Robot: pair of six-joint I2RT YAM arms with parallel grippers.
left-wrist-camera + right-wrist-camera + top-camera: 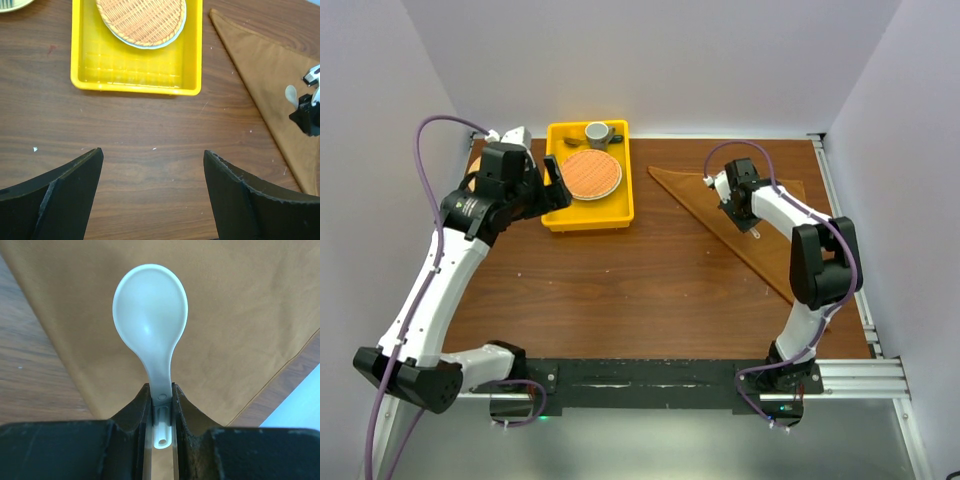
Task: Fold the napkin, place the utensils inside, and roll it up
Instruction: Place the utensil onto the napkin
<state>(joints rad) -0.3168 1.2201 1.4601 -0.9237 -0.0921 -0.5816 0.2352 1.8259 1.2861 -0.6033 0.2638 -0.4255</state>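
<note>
The napkin [685, 188] is a rust-brown cloth lying folded into a triangle on the right side of the table. It also shows in the left wrist view [260, 65] and fills the right wrist view [240, 315]. My right gripper [732, 208] is over the napkin, shut on the thin handle of the pale cream spoon [150, 310]. The spoon's bowl sticks out ahead of the gripper [161, 390], held just above the cloth. The left wrist view shows the spoon's bowl [290, 93] too. My left gripper [558, 185] is open and empty beside the yellow tray, above bare wood [152, 152].
A yellow tray [620, 215] stands at the back centre and also shows in the left wrist view [135, 87]. It holds a round orange woven mat [590, 173] and a grey cup [597, 132]. A pale round object [10, 4] lies left of the tray. White walls close in the table.
</note>
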